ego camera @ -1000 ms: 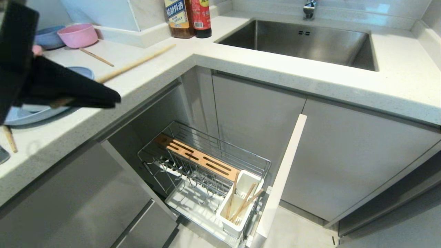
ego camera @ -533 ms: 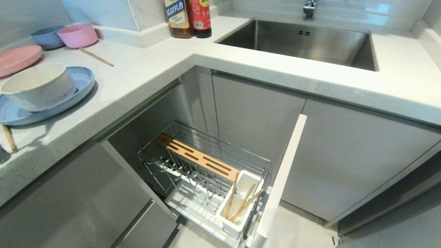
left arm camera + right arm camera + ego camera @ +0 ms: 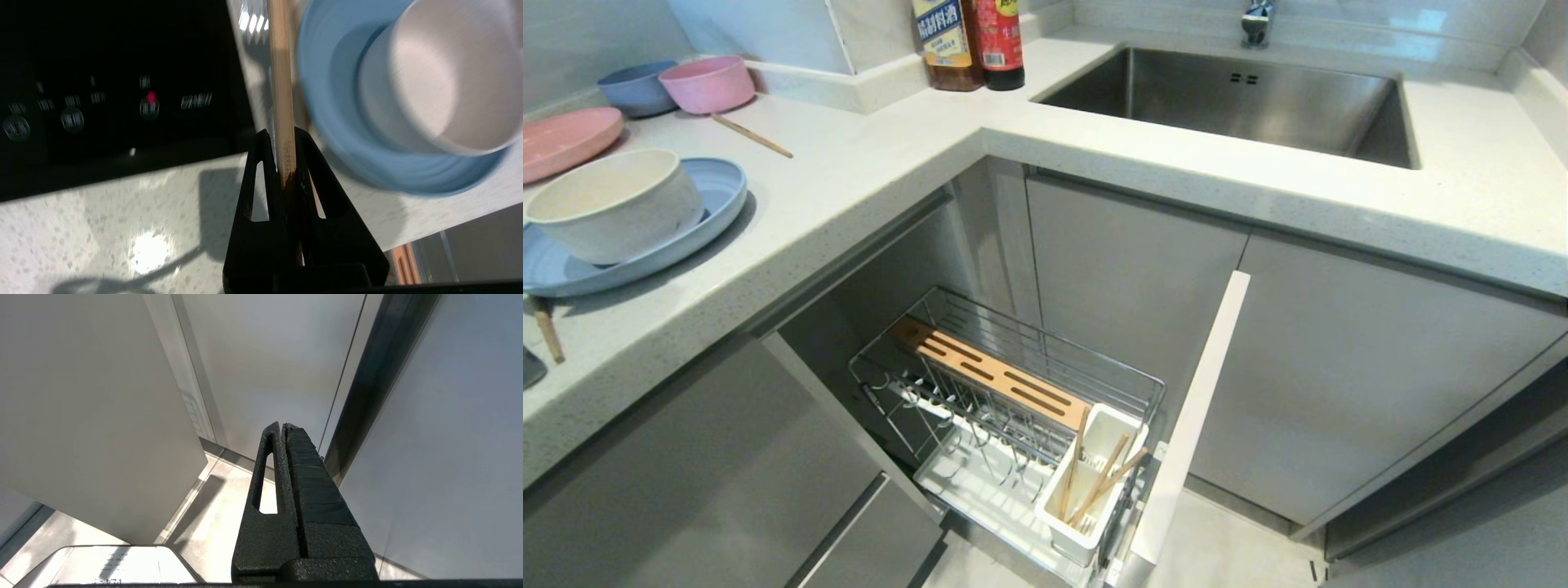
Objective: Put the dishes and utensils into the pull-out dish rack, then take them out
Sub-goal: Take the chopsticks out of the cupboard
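On the counter at about nine o'clock in the head view, the cream bowl (image 3: 613,204) sits inside the pale blue plate (image 3: 715,208). Both now show in full, whereas a second ago the black left arm covered them with a long chopstick angled across the worktop. That arm has swung out of this view and the long stick has gone with it. One chopstick (image 3: 752,135) lies loose near the pink bowl (image 3: 707,83) at eleven o'clock, and a short wooden end (image 3: 547,333) pokes out below the plate's rim. At six o'clock the pull-out dish rack (image 3: 1013,392) stands open, its white utensil cup (image 3: 1086,490) still holding a few chopsticks (image 3: 1098,486); its wire slots hold no dishes.

From the left wrist view, the left gripper (image 3: 282,143) is clamped tight on a single chopstick (image 3: 280,81), which runs straight out toward twelve o'clock. The plate (image 3: 322,122) and bowl (image 3: 441,77) lie at two o'clock, and a dark cooktop panel (image 3: 114,81) at ten o'clock. I judge the stick is lifted and on its way from the rack to the counter by the cooktop, so unloading is partly done, with the chopsticks in the cup still to go.

From the right wrist view, the right gripper (image 3: 282,426) hangs parked beside cabinet panels, jaws pressed together on nothing.
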Motion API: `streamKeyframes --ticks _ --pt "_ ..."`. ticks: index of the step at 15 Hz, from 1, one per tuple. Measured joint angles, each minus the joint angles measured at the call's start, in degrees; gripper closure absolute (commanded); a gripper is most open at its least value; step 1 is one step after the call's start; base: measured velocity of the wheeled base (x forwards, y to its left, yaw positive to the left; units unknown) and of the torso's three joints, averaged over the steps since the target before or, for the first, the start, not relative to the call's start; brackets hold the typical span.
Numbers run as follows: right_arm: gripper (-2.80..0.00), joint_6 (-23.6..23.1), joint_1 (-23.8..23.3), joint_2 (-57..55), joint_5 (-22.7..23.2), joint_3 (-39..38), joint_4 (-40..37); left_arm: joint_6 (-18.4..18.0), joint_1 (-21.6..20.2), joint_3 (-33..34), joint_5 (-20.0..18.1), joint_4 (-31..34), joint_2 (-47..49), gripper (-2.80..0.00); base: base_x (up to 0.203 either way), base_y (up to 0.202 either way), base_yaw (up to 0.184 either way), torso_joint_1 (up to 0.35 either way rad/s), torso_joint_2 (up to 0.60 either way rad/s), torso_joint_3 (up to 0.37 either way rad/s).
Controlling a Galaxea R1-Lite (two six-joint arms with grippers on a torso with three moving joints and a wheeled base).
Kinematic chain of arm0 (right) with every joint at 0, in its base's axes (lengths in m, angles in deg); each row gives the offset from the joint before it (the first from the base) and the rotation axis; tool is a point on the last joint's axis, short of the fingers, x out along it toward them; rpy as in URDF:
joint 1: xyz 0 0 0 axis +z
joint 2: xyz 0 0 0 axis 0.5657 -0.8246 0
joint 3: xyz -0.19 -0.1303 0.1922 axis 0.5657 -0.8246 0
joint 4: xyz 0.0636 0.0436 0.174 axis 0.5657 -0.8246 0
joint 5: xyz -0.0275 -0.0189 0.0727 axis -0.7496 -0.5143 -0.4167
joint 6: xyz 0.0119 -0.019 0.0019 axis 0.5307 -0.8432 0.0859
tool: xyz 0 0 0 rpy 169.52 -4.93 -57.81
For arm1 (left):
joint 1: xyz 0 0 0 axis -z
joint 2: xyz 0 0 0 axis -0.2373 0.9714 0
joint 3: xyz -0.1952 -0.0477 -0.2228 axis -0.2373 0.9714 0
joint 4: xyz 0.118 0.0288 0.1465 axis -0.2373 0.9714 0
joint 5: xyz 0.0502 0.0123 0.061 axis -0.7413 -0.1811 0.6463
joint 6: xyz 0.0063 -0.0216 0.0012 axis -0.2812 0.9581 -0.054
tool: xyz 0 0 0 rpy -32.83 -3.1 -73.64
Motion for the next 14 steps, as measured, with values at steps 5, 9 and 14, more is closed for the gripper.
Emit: streamKeyframes --ticks 5,9,14 --pt "0.00 0.0 0.0 0.0 0.0 0.0 0.0 5.1 -2.3 9.2 -11.4 -2.6 -1.4 0.00 0.000 0.000 0.000 0.000 0.00 0.000" --pt "0.00 0.0 0.0 0.0 0.0 0.0 0.0 5.3 -3.5 11.3 -14.1 -5.7 -1.0 0.00 0.000 0.000 0.000 0.000 0.00 0.000" --pt "0.00 0.0 0.0 0.0 0.0 0.0 0.0 5.3 -4.9 12.3 -18.0 -5.6 -0.3 0.00 0.000 0.000 0.000 0.000 0.00 0.000"
